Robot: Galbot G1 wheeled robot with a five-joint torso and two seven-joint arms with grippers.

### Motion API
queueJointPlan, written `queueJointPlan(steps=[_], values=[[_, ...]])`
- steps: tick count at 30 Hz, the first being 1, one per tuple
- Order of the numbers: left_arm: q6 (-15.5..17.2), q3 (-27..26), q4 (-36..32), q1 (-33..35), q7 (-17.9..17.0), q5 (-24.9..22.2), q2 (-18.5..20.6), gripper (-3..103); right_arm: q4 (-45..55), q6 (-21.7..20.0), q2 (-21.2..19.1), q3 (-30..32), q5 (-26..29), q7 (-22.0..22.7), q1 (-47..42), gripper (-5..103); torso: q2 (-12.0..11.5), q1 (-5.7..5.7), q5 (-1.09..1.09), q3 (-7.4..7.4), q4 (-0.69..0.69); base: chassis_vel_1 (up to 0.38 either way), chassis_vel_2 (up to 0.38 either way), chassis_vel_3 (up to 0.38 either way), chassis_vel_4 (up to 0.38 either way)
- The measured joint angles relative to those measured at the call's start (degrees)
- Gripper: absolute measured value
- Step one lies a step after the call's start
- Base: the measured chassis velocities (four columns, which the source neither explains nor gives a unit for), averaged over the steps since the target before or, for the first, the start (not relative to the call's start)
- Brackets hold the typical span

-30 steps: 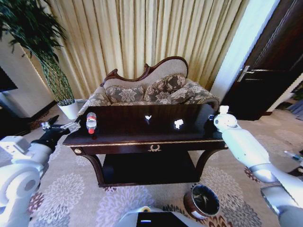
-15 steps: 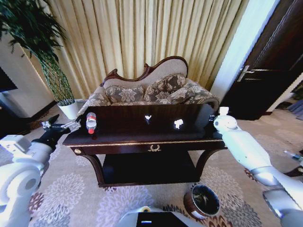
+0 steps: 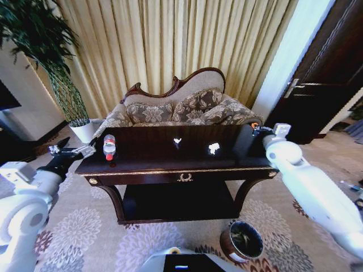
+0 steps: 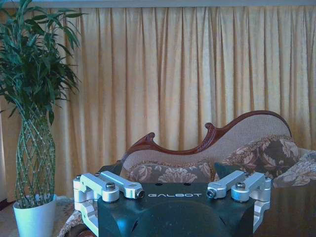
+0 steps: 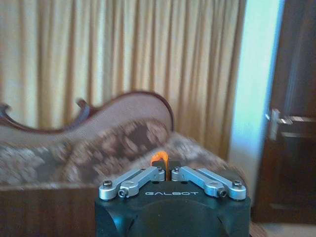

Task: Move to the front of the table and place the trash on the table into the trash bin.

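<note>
the left gripper (image 3: 72, 151) hangs wide open (empty) beside the bottle (image 3: 109, 147); straddle its body squarely before closing. right gripper (image 3: 256, 129) is pinched closed on a thin orange item.

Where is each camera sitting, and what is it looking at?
Head view: up on the robot's head, looking down at the table, bottle, scraps and trash bin; both arms show.
Left wrist view: behind the open left gripper, facing sofa and plant.
Right wrist view: behind the shut right gripper, facing sofa and door.
All three share the sofa and curtains.
</note>
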Motion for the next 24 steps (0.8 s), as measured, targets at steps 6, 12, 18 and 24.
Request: queueJointPlan(steps=[6,12,18,24], values=[[-0.39,-1.41,0.44,0.46,0.14,-0.75,0.69,100,8.56,-0.79,0.37,2.87,1.86,2.47,-3.54,2,0.0,0.0,-0.01,0.0,0.04,0.0,0.0,0.0,0.0],[-0.41,-1.97,1.23,-0.16,0.25,-1.43,1.71,100,14.89,-3.08,1.14,5.07,2.53,4.51,-7.83,2,0.0,0.0,0.0,0.0,0.02,0.0,0.0,0.0,0.0],[-0.45,-1.81,1.5,-0.49,0.28,-1.47,1.69,100,18.24,-3.68,2.98,8.38,1.49,5.14,-13.68,2,0.0,0.0,0.01,0.01,0.02,0.0,0.0,0.0,0.0],[-0.51,-1.68,1.39,-0.17,0.28,-1.26,1.42,100,19.51,-4.09,4.81,10.44,0.83,5.66,-16.8,2,-0.01,0.01,0.01,0.01,0.02,0.062,-0.072,-0.065,0.053]])
